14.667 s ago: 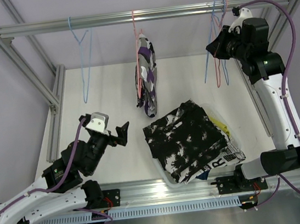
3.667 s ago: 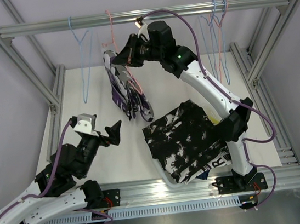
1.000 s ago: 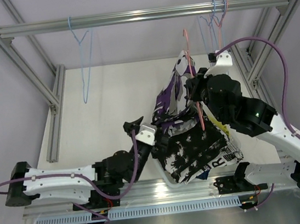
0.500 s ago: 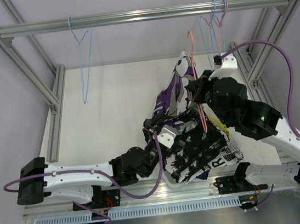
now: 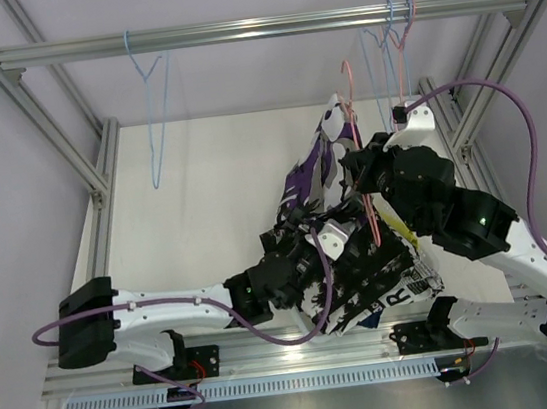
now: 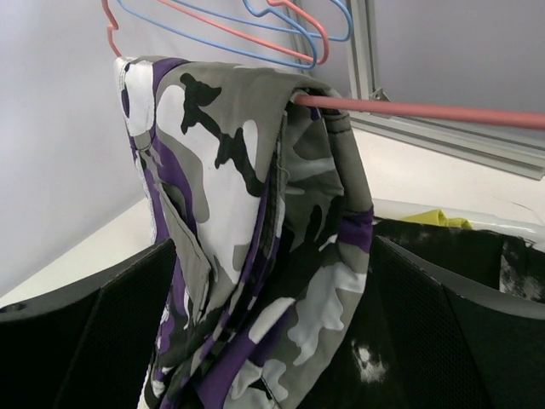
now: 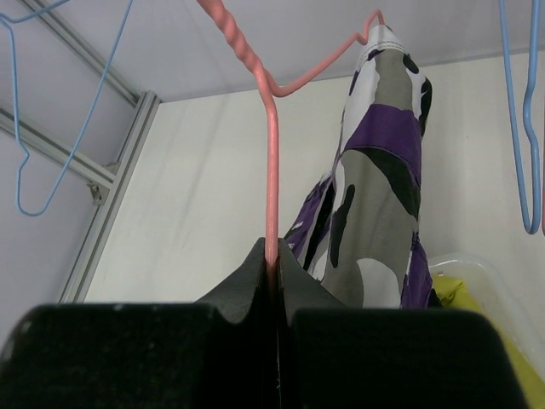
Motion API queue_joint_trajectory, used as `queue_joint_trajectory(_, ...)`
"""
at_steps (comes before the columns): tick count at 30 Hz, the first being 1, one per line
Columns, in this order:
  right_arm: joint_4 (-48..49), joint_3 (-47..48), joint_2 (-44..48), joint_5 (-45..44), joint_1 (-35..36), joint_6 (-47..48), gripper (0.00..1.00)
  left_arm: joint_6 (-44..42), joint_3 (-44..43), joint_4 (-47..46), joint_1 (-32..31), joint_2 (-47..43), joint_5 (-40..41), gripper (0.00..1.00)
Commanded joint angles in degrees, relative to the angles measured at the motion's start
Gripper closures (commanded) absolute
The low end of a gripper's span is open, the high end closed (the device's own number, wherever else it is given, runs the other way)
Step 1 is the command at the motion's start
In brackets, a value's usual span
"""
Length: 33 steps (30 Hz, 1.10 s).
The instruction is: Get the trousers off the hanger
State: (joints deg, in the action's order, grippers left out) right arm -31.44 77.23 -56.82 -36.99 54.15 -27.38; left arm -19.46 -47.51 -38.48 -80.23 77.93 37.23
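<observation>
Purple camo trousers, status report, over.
Right gripper shut on pink hanger. Left gripper open, flanking purple camo trousers, draped over hanger bar. Splatter-print pile close below.

You see the purple-white-black camouflage trousers [image 6: 238,196] draped, folded, over the bar of the pink hanger [image 7: 272,170], which sits tilted. Beneath them lies the black-and-white splatter pair [image 5: 391,257], with the yellow pair [image 5: 405,233] peeking out at its right edge.
</observation>
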Motion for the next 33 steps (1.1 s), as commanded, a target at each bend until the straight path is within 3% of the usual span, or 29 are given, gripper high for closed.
queue_joint_trajectory(1, 4.46, 0.55, 2.32, 1.13, 0.25, -0.05, 1.00, 1.27, -3.47, -3.79, 1.56, 1.52, -1.73, 0.01)
queue_joint_trajectory(20, 4.99, -2.35, 5.75, 3.42, 0.08, 1.80, 1.00, 1.71, -6.99, -7.92, 9.03, 10.75, -1.73, 0.01)
queue_joint_trajectory(33, 6.21, -5.07, 6.10, 5.26, -1.50, 1.27, 1.00, 5.30, -13.14, -9.60, 10.09, 14.71, -5.68, 0.26)
